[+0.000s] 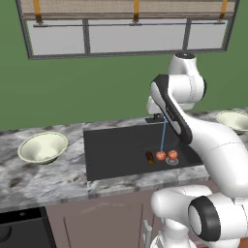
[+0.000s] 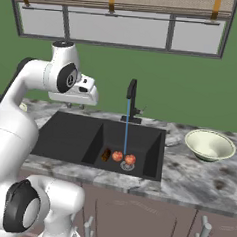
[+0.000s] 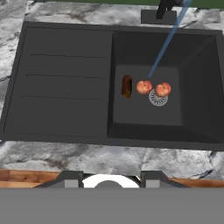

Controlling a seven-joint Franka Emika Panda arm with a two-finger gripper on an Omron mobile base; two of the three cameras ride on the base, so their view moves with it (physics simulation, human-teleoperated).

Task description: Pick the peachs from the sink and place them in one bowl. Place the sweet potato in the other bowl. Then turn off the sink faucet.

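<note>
Nothing of the task looks done yet. From the left base view, both peachs (image 1: 166,155) and the sweet potato (image 1: 149,157) lie by the drain in the sink (image 1: 111,150); one bowl (image 1: 42,147) sits empty on the counter's left end. From the right, the other bowl (image 2: 209,145) is empty too and the sink faucet (image 2: 131,100) runs. The hand view looks down on the basin from above; the gripper (image 2: 74,106) is open and holds nothing.

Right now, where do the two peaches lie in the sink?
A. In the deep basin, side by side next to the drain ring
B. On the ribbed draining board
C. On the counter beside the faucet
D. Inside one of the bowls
A: both peaches rest on the basin floor of the sink, beside the drain ring, with the sweet potato next to them.
</note>
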